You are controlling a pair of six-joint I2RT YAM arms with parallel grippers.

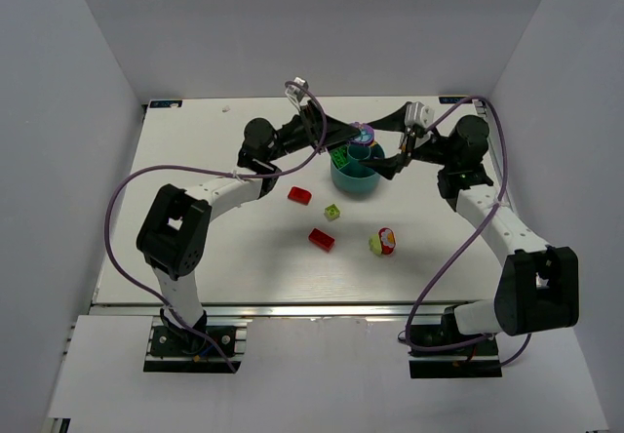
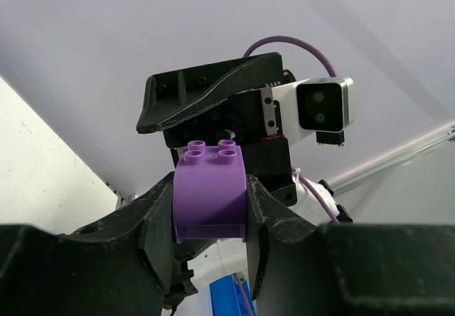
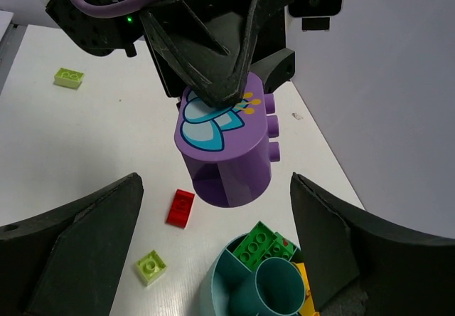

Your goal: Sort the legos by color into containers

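My left gripper (image 2: 211, 202) is shut on a purple lego (image 2: 211, 191), a rounded brick with a butterfly print (image 3: 224, 141). It holds the brick in the air high above the teal bowl (image 1: 353, 187). My right gripper (image 3: 215, 179) stands wide open on either side of that brick without touching it, and nothing is in its jaws. The bowl (image 3: 234, 270) holds green legos (image 3: 259, 245) in one wedge and a yellow piece (image 3: 302, 291) in another. Loose on the table lie a red lego (image 1: 299, 196), a lime one (image 1: 332, 212), another red one (image 1: 322, 240) and a lime-and-red piece (image 1: 382, 242).
Both arms meet over the bowl at the table's back middle, with the left gripper (image 1: 359, 140) and right gripper (image 1: 398, 157) close together. Purple cables loop out from each arm. White walls enclose the table on three sides. A lime brick (image 3: 68, 77) lies farther off.
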